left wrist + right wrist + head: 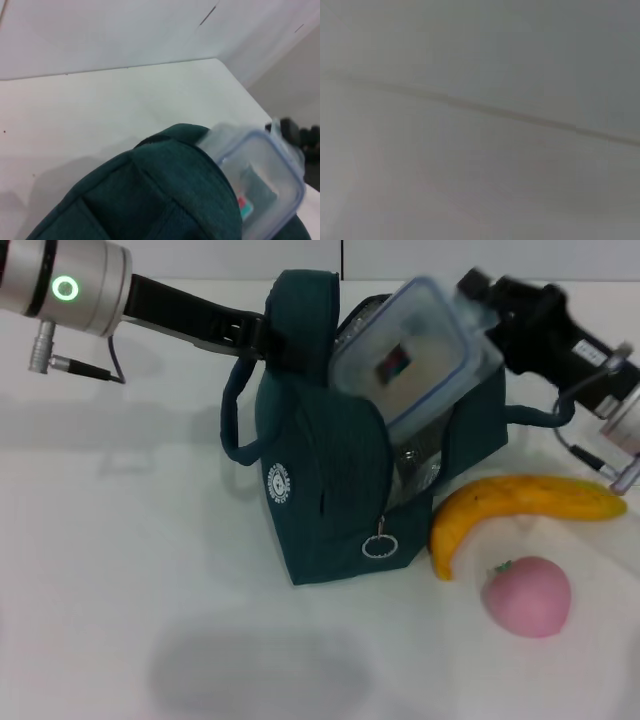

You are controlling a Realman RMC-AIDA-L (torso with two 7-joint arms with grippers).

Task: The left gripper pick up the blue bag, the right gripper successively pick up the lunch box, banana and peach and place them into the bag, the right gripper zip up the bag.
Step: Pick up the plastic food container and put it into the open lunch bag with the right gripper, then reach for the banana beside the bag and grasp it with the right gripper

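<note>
Left tool reaching in from the far left, clamped on the upper rear edge of the blue bag, black arm and silver cuff with lit green ring trailing toward the left edge of the head view. Bag standing on the white counter, tipped a little, mouth open and silver lining showing, one loop handle hanging on its left side, round white logo patch and metal ring zip pull on the front face. Right tool coming in from the far right, closed on the far end of the lunch box; exact finger positions blurred by the box edge. Lunch box tilted, lower end inside the bag's mouth, upper end raised above the rim, clear lid with blue rim and small red-and-blue label facing the head camera. Same box seen beside the bag's dark teal top in the left wrist view. Banana lying on the counter just right of the bag, one tip near the bag's lower corner. Peach resting on the counter just in front of the banana, apart from the bag. Right wrist view only a grey blur, nothing legible.
</note>
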